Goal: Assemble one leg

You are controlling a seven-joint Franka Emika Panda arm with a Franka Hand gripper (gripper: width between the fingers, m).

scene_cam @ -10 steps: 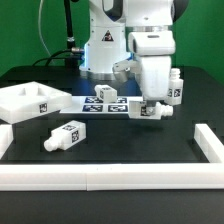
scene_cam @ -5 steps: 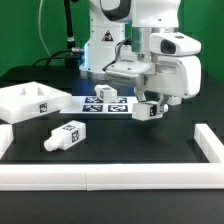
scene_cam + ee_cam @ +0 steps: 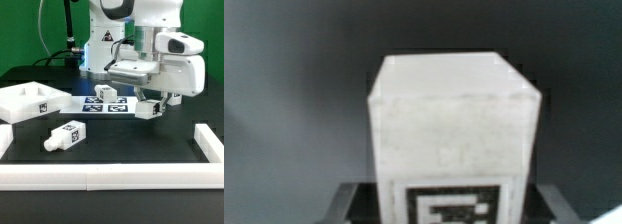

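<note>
Since 1.0 s ago the wrist has swung round. The gripper is clamped on the leg, held just clear of the tabletop at mid-table. Judged: the pick is done and the release comes next.

Count, left to right:
- one panel, at the left edge
- two lying legs
- one standing leg, by the marker board
- the held one

White leg fills the middle of the frame, close in front of the gripper, long axis running straight away from it. Faces faintly mottled, edges soft with blur. Far end squared off, corners square. Black-and-white square tag on the face at the end nearest the gripper, only partly in frame. Behind it, a plain dark surface, no detail readable.
</note>
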